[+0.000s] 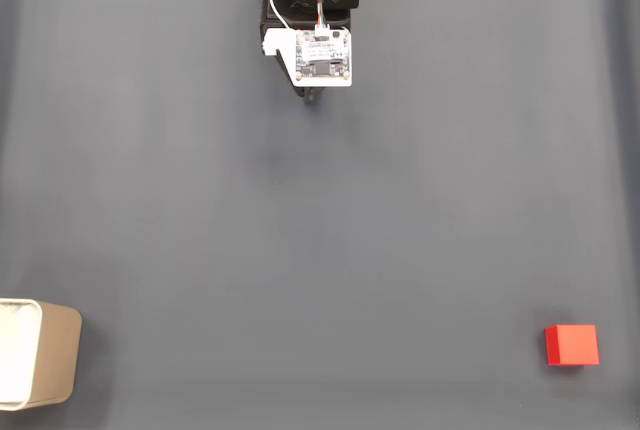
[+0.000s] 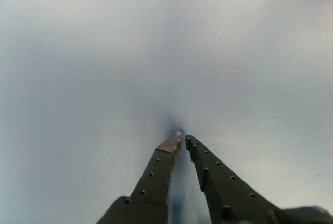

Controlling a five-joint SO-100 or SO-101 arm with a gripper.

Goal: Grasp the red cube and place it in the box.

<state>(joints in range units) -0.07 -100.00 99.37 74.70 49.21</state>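
Fixed view first: I take the box [image 1: 38,352] as my landmark, the cream container with rounded corners and a white inside, sitting at the lower left edge of the dark grey mat [image 1: 200,200] and partly cut by the frame. From that box, the red cube [image 1: 572,345] lies far across to the right, at nearly the same height in the picture, close to the right edge and well apart from everything else. The arm's wrist, with its white circuit board [image 1: 323,56] and red and white wires, sits high above the box and right of it, near the top middle of the picture.

So the relation my next move turns on is this: in the fixed view the cube lies down and to the right of the gripper [image 1: 314,96], on the opposite side from the box, and well apart from it. The cube's faces look roughly square to the frame, so I see no long axis to favour.

In the wrist view I see the gripper [image 2: 181,139] reaching up from the bottom edge, its two dark fingers nearly meeting at the tips with only a thin gap lower down; I read the jaws as pressed together and holding nothing. Ahead of them is bare mat [image 2: 156,52].

I judge the task as not yet begun: I would need to swing toward the cube and spread the jaws before descending.
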